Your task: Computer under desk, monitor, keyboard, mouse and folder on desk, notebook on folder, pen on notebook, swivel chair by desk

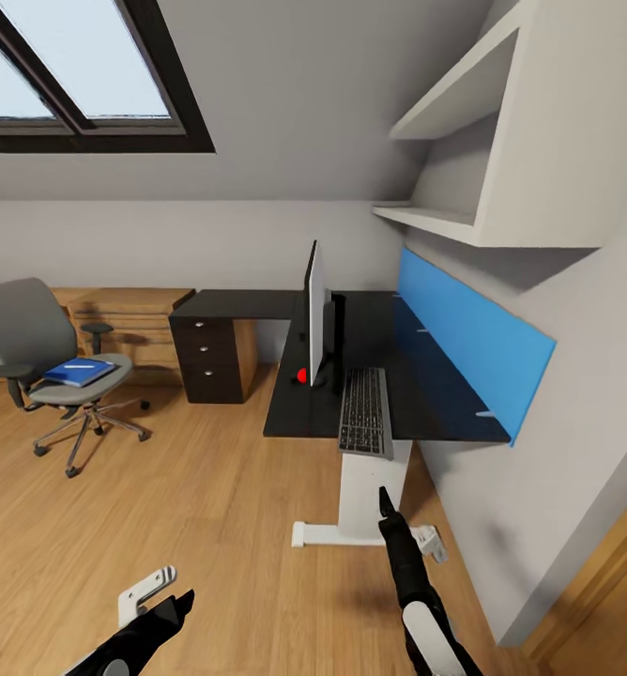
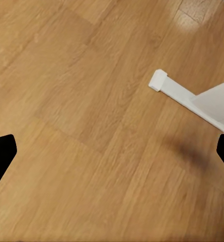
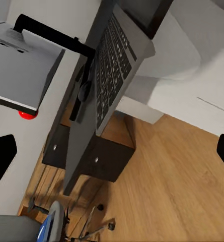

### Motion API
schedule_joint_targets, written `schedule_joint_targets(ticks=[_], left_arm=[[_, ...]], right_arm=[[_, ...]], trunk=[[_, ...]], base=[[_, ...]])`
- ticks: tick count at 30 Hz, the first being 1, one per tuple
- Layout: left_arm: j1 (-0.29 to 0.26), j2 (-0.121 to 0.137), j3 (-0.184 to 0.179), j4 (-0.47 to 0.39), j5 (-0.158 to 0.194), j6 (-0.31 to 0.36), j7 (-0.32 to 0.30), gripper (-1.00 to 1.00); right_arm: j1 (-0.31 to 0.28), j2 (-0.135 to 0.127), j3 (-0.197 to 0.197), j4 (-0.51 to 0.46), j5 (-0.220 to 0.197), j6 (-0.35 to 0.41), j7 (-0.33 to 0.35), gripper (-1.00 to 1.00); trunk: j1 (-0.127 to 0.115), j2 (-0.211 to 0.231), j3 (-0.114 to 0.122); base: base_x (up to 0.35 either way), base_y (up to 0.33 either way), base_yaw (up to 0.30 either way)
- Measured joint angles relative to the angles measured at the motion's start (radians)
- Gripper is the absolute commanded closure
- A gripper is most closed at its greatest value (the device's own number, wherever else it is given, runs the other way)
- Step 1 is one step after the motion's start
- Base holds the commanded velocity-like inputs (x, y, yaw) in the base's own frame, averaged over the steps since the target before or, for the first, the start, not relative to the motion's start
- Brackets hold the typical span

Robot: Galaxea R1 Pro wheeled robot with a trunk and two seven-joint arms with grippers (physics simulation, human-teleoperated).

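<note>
At center frame the keyboard point(image 1: 365, 412) lies on the desk point(image 1: 426, 394) beside the monitor point(image 1: 316, 314), overhanging the near edge. The blue folder point(image 1: 79, 373) sits on the chair point(image 1: 41, 361) at left. At the bottom, the left gripper point(image 1: 154, 601) and right gripper point(image 3: 112, 151) both hang spread wide, holding nothing.

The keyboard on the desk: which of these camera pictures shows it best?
The head view: the keyboard lies whole on the dark desk, overhanging its near edge beside the monitor. The right wrist view catches it close but slanted and foreshortened. The left wrist view looks down at wooden floor.
</note>
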Motion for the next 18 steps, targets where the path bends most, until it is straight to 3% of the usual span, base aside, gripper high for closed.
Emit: schedule_joint_targets(ticks=[6,10,11,12,18], left_arm=[[0.000,0.003,-0.021,-0.007,0.005,0.029,-0.013,-1.00],[0.001,0.005,-0.027,-0.062,0.007,0.114,-0.070,-1.00],[0.000,0.008,-0.019,-0.147,0.012,0.239,-0.172,-1.00],[0.000,0.008,-0.011,-0.166,0.010,0.272,-0.197,-1.00],[0.000,0.009,0.011,-0.189,0.013,0.322,-0.233,-1.00]], right_arm=[[0.000,0.000,0.001,-0.003,-0.040,0.001,0.000,-1.00],[0.000,0.000,0.000,-0.005,-0.048,0.000,0.001,-1.00],[0.000,0.000,0.001,-0.005,-0.051,0.000,0.001,-1.00],[0.000,0.000,0.001,-0.006,-0.051,0.000,0.001,-1.00],[0.000,-0.001,-0.002,-0.022,-0.051,-0.001,0.002,-1.00]], trunk=[[0.023,-0.042,-0.019],[0.038,-0.070,-0.031],[0.042,-0.077,-0.034],[0.046,-0.084,-0.038],[0.069,-0.126,-0.056]], base=[[0.000,0.000,0.000],[0.000,0.000,0.000],[0.000,0.000,0.000],[0.000,0.000,0.000],[0.000,0.000,0.000]])
